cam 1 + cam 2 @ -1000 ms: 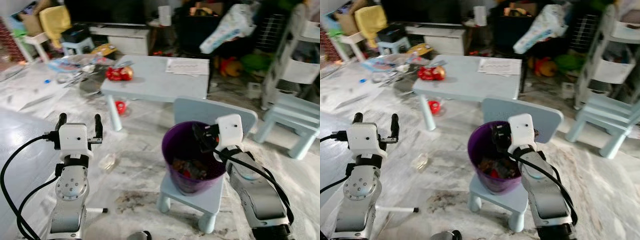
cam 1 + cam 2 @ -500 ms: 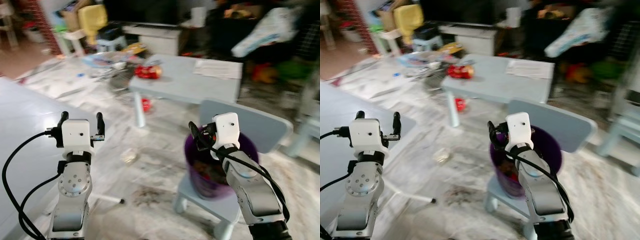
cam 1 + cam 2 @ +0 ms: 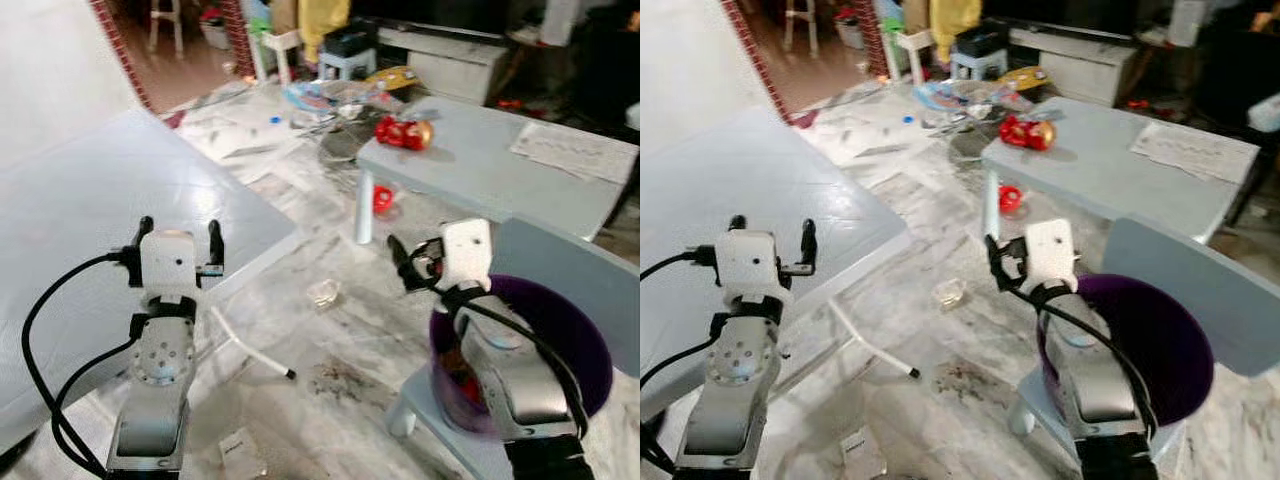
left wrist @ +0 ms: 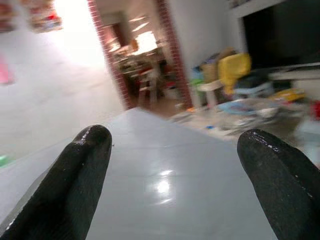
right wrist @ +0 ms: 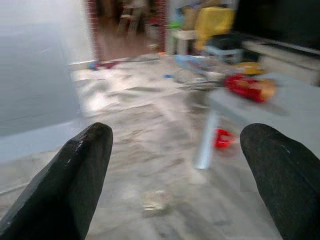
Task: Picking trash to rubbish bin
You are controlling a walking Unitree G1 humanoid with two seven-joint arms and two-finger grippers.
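From the left eye I see the purple bin [image 3: 560, 350] on a small chair [image 3: 560, 270] by my right side, trash already in its bottom. My left gripper [image 3: 178, 238] and right gripper [image 3: 410, 262] are both raised and hold nothing. A clear wrapper [image 3: 324, 293] lies on the marble floor between them and farther out. I judge I'm between pieces, looking for the next one; the next move calls for turning further left, toward the big grey table.

The right eye gives the same layout, with the wrapper [image 3: 948, 292] short of the blue table [image 3: 1110, 170], a red scrap [image 3: 1009, 198] under it and red packets [image 3: 1028, 131] on top.

Left wrist: fingers [image 4: 80, 175] wide apart, nothing between them, the big grey table top [image 4: 170, 185] beyond.

Right wrist: fingers [image 5: 75, 175] wide apart and bare, the wrapper [image 5: 156, 200] on the floor straight ahead.
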